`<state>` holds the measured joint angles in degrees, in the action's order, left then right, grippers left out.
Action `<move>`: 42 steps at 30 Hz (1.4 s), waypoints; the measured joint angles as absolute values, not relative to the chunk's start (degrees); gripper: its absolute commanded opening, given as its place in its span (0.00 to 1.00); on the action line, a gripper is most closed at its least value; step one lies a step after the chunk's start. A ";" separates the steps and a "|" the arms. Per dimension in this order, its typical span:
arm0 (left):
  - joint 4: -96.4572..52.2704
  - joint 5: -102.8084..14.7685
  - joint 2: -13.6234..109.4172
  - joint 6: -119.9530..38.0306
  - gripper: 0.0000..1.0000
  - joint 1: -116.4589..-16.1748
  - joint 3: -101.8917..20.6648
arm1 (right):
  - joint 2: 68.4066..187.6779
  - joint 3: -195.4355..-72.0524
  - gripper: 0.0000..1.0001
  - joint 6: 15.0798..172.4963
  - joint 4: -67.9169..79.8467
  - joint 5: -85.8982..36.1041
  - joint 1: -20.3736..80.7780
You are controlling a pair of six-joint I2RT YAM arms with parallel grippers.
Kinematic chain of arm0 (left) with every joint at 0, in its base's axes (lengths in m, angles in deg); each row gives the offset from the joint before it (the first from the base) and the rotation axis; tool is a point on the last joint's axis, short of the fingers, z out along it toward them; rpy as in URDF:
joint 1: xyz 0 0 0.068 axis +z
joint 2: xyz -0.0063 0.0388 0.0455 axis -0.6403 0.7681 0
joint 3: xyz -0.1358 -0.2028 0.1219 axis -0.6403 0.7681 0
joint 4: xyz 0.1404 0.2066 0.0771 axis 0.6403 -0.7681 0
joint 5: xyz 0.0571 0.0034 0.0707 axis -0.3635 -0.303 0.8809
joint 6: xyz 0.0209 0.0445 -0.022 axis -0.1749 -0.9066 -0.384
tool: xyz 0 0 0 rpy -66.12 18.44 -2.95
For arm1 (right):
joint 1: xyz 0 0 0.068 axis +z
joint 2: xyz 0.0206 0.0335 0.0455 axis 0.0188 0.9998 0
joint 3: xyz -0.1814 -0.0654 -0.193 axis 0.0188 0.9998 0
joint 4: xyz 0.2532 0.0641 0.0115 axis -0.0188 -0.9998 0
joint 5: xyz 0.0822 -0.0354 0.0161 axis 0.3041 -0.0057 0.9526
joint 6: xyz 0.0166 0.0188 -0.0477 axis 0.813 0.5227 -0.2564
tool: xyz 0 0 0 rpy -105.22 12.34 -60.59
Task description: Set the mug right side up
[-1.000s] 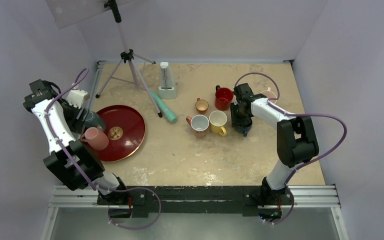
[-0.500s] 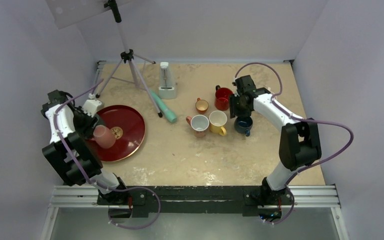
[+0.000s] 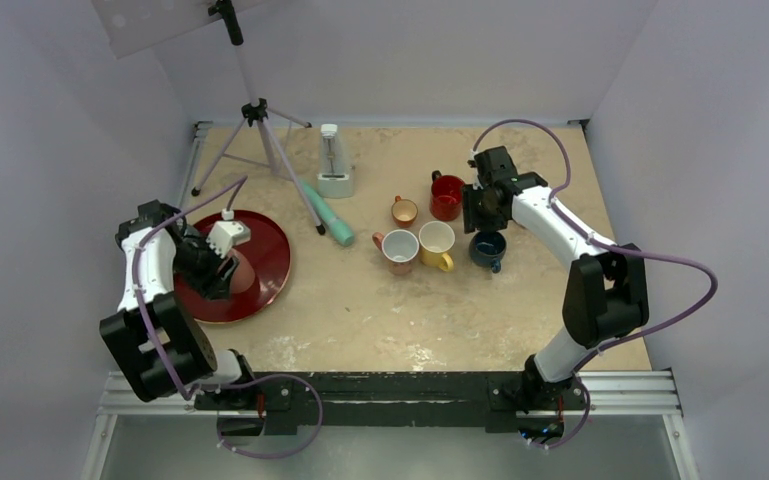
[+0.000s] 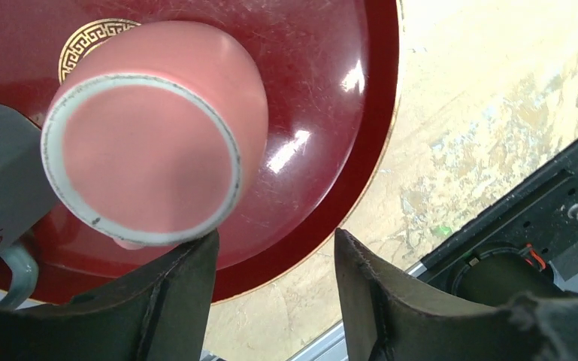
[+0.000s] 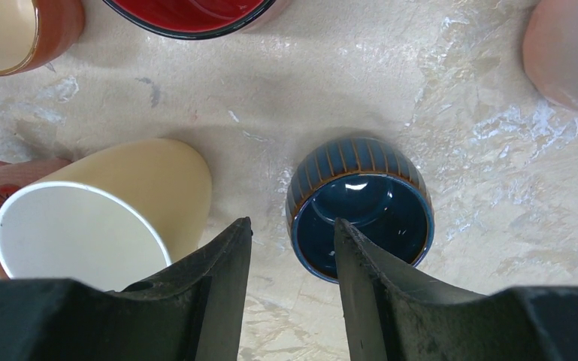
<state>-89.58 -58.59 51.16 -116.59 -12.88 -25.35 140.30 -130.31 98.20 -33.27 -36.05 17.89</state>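
The pink mug stands on the red tray, and in the left wrist view its closed base faces up at the camera. My left gripper is open. Its left finger touches or nearly touches the mug's base, and nothing lies between the fingers. My right gripper is open and empty above the table. It hangs just beside a dark blue mug that stands upright.
A red mug, a small orange mug, a floral white mug and a yellow mug cluster left of the blue one. A tripod, a metronome and a teal tool stand at the back. A grey mug sits beside the pink one.
My left arm swung right and down, and its gripper closed a little. My right gripper lifted off the blue mug and drew back toward the red mug.
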 measured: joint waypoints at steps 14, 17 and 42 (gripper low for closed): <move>-90.46 -58.02 57.83 -127.28 0.78 -6.21 -35.67 | 140.28 -130.34 0.50 97.39 -33.34 -36.05 17.89; -88.99 -57.65 61.57 -127.78 0.75 -7.37 -34.79 | 140.28 -130.64 0.50 97.19 -33.78 -36.07 17.89; -90.11 -74.39 54.40 -107.39 0.00 -12.29 -30.90 | 131.58 -137.94 0.51 98.09 -36.66 -35.83 22.13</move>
